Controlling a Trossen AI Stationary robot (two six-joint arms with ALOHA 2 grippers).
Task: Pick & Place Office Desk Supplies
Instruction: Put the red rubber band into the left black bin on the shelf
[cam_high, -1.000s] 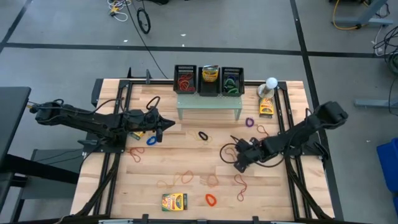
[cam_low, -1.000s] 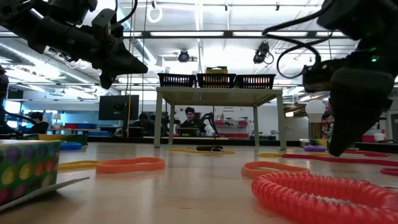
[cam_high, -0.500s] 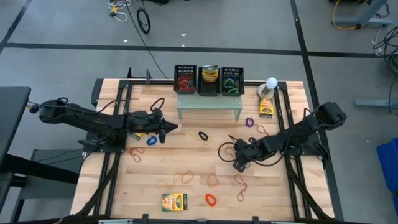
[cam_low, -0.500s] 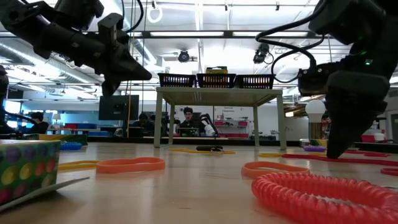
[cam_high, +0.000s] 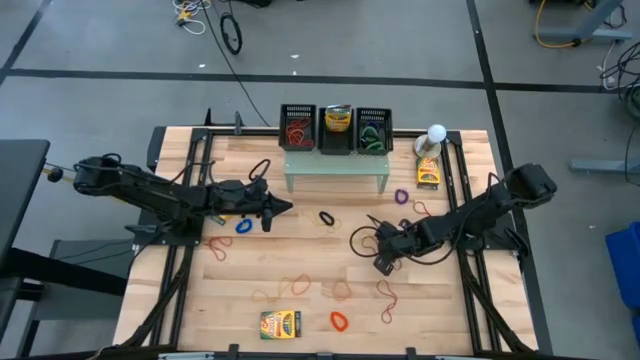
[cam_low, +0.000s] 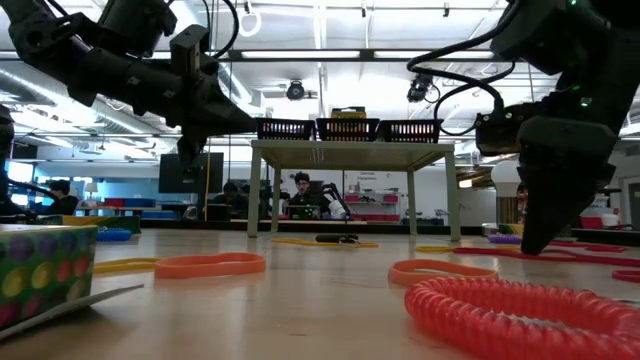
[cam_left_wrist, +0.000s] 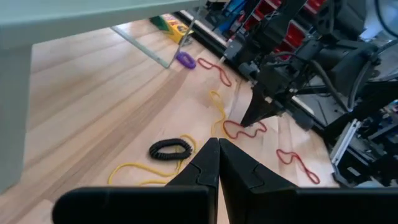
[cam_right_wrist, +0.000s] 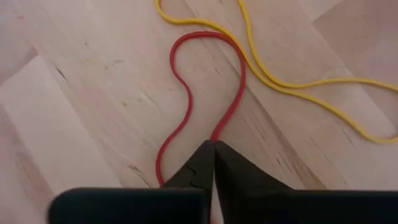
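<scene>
Right tool (cam_high: 381, 267), seen from above, is down on the worktop (cam_high: 300, 250) right of centre. Its wrist view shows the fingers pressed together, pinching a red band (cam_right_wrist: 186, 112) beside a yellow band (cam_right_wrist: 280, 74). Left tool (cam_high: 285, 208) hangs closed above the worktop's left half.
</scene>
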